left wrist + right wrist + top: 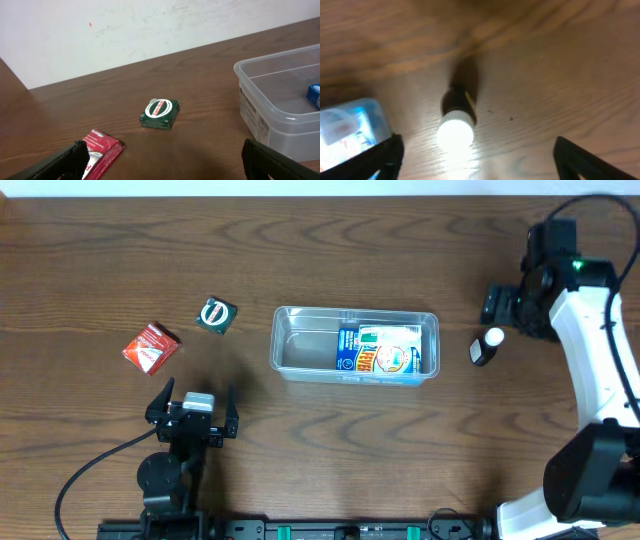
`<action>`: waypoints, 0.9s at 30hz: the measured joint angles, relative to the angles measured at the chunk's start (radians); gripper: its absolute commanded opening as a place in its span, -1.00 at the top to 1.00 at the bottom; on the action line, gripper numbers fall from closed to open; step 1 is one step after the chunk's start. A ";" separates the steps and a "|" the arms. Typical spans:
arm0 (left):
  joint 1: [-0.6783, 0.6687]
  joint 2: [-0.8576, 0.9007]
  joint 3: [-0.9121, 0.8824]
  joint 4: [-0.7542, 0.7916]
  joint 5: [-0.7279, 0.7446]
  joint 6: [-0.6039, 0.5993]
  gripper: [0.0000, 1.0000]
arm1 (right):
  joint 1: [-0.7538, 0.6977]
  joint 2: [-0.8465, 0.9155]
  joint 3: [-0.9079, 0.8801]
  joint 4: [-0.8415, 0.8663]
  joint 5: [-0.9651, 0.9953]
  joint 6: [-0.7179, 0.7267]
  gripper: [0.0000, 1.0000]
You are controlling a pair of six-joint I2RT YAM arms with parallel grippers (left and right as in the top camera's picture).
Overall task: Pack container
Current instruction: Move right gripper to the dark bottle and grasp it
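The clear plastic container (300, 345) sits mid-table with a blue and white package (385, 350) lying in its right half; its corner shows in the left wrist view (270, 95). A green packet (217, 314) and a red packet (151, 347) lie left of it, both also in the left wrist view, green (160, 114) and red (100, 152). A small dark bottle with a white cap (487, 346) stands right of the container. My left gripper (193, 408) is open and empty near the front edge. My right gripper (475, 160) is open above the bottle (456, 125).
The wooden table (90, 260) stretches to a white wall at the back (100, 35). A black cable (85, 480) runs along the front left by the left arm's base. The right arm's white body (595, 350) stands at the right edge.
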 measured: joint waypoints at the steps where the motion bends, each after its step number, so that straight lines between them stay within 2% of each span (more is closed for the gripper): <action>1: 0.000 0.000 0.000 0.000 0.000 0.000 -0.96 | -0.002 0.001 -0.021 0.017 -0.004 0.002 -0.74; 7: 0.000 0.000 0.000 0.000 0.000 0.000 -0.96 | -0.005 0.004 -0.112 0.124 -0.023 0.003 -0.48; 11: 0.000 0.000 0.000 0.000 0.000 0.000 -0.96 | -0.005 0.004 -0.142 0.184 -0.045 -0.002 -0.22; 18: 0.000 0.000 0.000 0.000 0.000 0.000 -0.96 | -0.005 0.004 -0.200 0.286 -0.089 -0.015 -0.15; 21: 0.000 0.000 0.000 0.000 0.000 0.000 -0.96 | -0.005 0.005 -0.220 0.308 -0.100 -0.025 -0.06; 23: 0.000 0.000 0.000 0.000 0.000 0.000 -0.96 | -0.005 0.005 -0.227 0.318 -0.113 -0.036 0.06; 25: 0.000 0.000 0.000 0.000 0.000 0.000 -0.96 | -0.005 0.005 -0.229 0.325 -0.126 -0.048 0.31; 27: 0.000 0.000 0.000 0.000 0.000 0.000 -0.96 | -0.005 0.005 -0.229 0.327 -0.133 -0.058 0.42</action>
